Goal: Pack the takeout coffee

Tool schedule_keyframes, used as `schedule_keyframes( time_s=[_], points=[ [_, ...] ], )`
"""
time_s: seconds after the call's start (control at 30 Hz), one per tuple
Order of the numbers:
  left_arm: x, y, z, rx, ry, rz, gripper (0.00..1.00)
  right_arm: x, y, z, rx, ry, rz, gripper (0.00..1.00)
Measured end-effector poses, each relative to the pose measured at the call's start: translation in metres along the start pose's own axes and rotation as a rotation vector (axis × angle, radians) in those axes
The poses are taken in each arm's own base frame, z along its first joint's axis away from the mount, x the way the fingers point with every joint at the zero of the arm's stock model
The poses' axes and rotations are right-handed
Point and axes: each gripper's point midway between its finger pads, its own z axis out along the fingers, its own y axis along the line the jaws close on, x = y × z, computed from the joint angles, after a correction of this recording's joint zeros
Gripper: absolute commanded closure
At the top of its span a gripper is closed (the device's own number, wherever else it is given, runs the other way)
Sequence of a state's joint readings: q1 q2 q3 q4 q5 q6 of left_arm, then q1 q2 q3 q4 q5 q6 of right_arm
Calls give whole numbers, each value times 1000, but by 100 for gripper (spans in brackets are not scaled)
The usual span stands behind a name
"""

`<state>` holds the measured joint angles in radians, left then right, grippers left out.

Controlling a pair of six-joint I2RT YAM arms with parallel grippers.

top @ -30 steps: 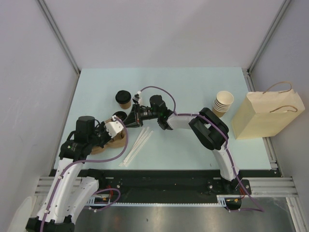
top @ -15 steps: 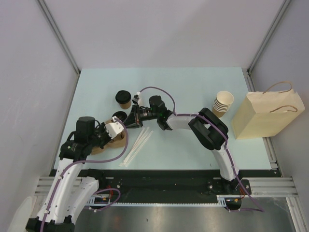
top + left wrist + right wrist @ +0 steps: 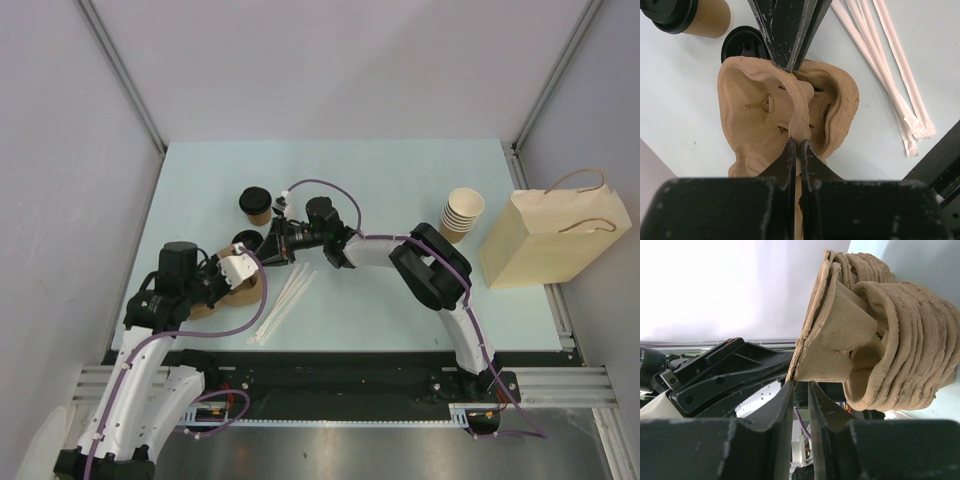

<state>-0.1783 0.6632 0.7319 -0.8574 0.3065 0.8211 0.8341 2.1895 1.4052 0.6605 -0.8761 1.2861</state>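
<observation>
Left fingers: you have them clenched on the middle ridge of the pulp cup carrier.
Right fingers: nearly together, with their tips at the carrier's far rim, opposite the left fingers. You cannot tell whether they pinch it.
Takeout coffee: upright on the tabletop with its lid on, just beyond your right fingers. Neither arm touches it.
Loose lid: flat on the tabletop between the coffee and the carrier.
Straws: wrapped, lying just right of the carrier.
Cup stack: near the paper bag's left side.
Paper bag: at the tabletop's right edge, well apart from the coffee.
</observation>
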Motion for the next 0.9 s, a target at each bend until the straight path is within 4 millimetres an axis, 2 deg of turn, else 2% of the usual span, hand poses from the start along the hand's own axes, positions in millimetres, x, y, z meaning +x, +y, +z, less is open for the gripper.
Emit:
schedule_keyframes(
  time_s=[0.27, 0.5, 0.9],
  points=[
    [2, -2, 3, 22, 11, 9, 100, 0, -4, 2, 6, 3, 6, 84],
    [5, -4, 4, 36, 23, -1, 100, 0, -8, 4, 34, 14, -20, 100],
    [4, -7, 5, 38, 19, -63, 100, 1, -22, 5, 98, 25, -72, 100]
  ],
)
